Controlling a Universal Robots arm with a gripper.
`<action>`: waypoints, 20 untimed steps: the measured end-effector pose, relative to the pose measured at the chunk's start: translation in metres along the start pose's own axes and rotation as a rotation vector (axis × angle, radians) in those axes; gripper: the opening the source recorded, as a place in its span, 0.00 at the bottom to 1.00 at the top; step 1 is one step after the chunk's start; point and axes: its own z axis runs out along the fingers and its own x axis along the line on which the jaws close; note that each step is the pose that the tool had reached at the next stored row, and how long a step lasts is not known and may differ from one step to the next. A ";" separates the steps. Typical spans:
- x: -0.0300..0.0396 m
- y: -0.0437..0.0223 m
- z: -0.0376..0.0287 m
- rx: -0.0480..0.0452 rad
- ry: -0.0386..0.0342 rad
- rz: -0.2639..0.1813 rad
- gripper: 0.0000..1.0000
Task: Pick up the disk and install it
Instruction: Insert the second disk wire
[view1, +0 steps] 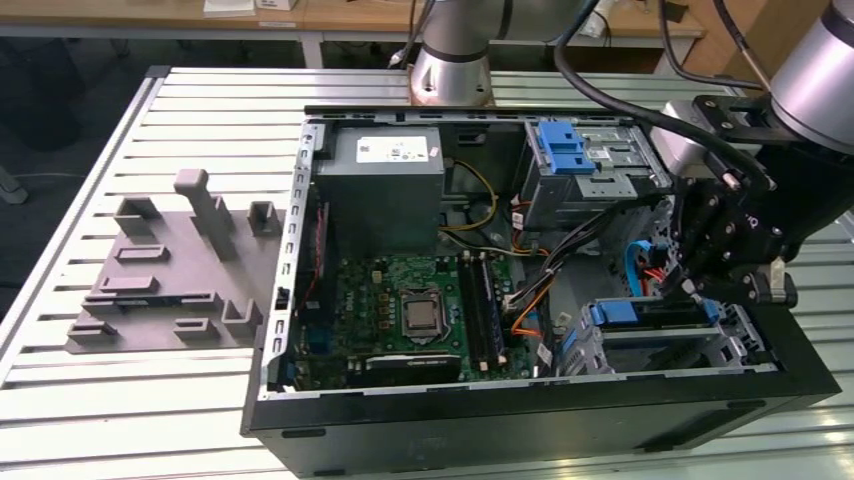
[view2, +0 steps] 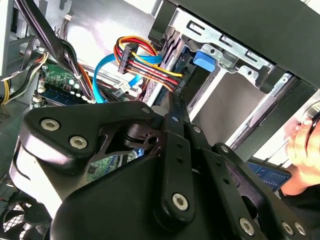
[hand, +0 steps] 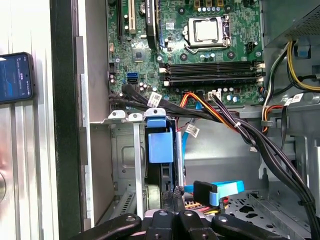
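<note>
The disk (view1: 651, 316) sits in the lower drive cage at the exterior view's right front corner of the open computer case, with its blue rail frame showing. In the first wrist view the disk (hand: 160, 148) stands edge-on between the cage's metal walls, blue tab outward. My gripper (view1: 683, 290) hangs right over the cage. Its thin fingers lie pressed together in both wrist views, with the gripper (hand: 173, 193) at the disk's end by the case's front panel. In the second wrist view the gripper (view2: 175, 104) points at the blue tab (view2: 204, 59). Nothing shows between the fingers.
Bundled cables and a black power connector (view2: 129, 54) cross just beside the cage. The motherboard (view1: 400, 310), grey power supply (view1: 380, 190) and upper cage with blue latch (view1: 567, 150) fill the case. A grey fixture (view1: 174, 270) lies on the table. A person's hand (view2: 302, 142) and a phone (hand: 15, 77) are outside the case.
</note>
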 end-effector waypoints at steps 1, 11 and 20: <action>0.0000 0.0004 0.0000 0.0000 0.0001 0.000 0.11; 0.0002 0.0038 0.0001 0.0004 0.0000 0.000 0.11; 0.0006 0.0073 -0.0085 0.0057 -0.0003 0.000 0.11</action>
